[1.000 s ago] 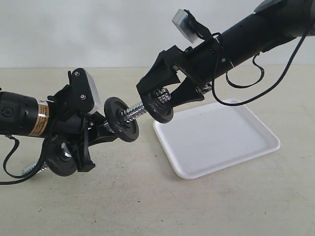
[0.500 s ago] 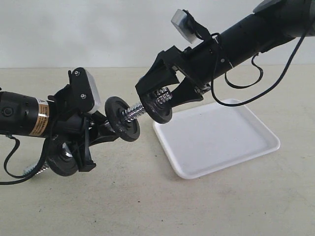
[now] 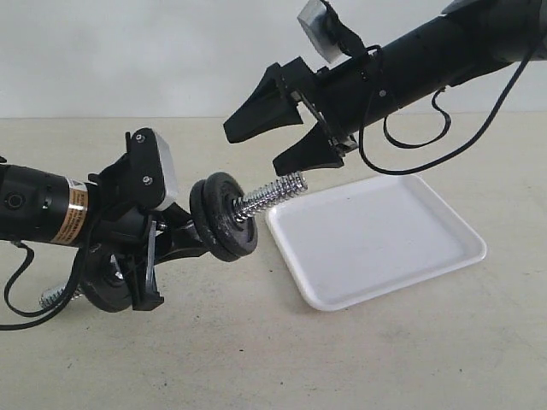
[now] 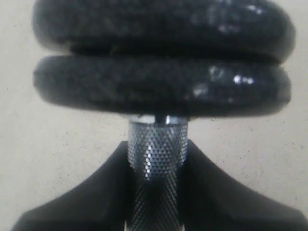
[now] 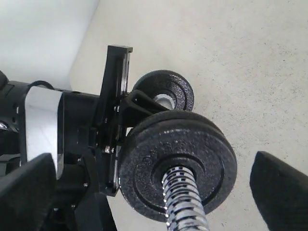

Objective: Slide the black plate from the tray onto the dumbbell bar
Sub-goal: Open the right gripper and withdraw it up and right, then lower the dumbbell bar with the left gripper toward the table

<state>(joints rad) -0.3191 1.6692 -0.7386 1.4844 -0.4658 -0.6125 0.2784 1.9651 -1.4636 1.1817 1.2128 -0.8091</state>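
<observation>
Black plate, likely outermost, on dumbbell bar, outside right jaws.

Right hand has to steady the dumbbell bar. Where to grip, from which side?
Probably best to grip the dumbbell bar on its bare threaded end past the black plates, coming from the tray side and closing across the rod. The left hand clamps the knurled middle.

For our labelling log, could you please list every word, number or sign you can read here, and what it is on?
Nothing can be read.
The orange sticker on the left arm: printed lines, too small to read.
Face of the black plate: possible raised lettering, too blurred to read.
</observation>
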